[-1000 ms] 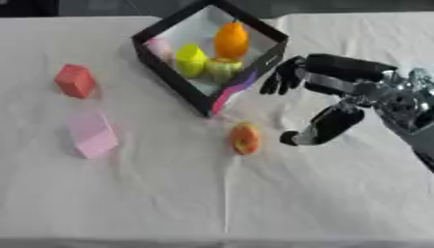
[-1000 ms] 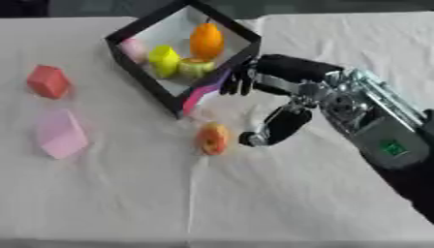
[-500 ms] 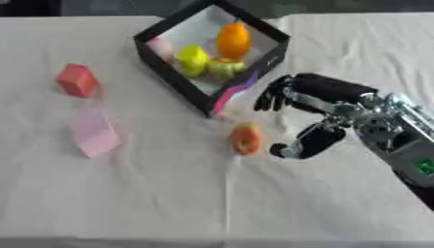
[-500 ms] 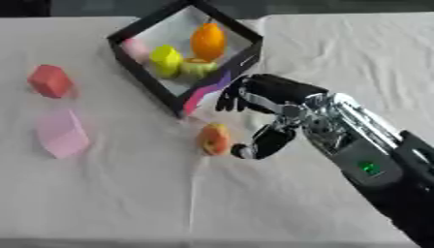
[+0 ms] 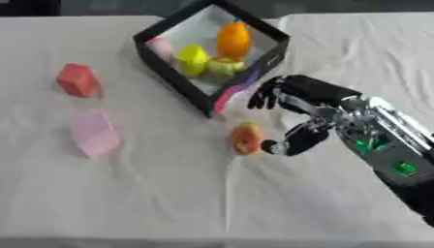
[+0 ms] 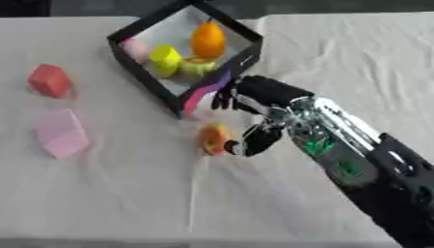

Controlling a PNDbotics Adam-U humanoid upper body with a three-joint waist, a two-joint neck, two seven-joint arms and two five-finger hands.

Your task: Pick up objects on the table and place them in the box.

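A black open box (image 5: 161,35) stands at the back centre, holding an orange fruit (image 5: 233,39), a yellow piece (image 5: 193,59), a green-yellow piece (image 5: 224,66) and a pink piece (image 5: 159,47). An orange-red, peach-like fruit (image 5: 246,138) lies on the white cloth just in front of the box. My right hand (image 5: 298,114) hovers right beside it, open, its fingers spread above the fruit and its thumb (image 5: 291,142) close against the fruit's right side. A red block (image 5: 77,80) and a pink block (image 5: 92,133) lie at the left. My left hand is out of sight.
A white cloth (image 5: 127,193) covers the table, with a fold line running forward from the fruit. The box's near corner (image 5: 209,110) sits close to the fruit and my right hand.
My right hand has travelled left and down, from beside the box's right corner to right next to the peach-like fruit. Nothing else has moved.
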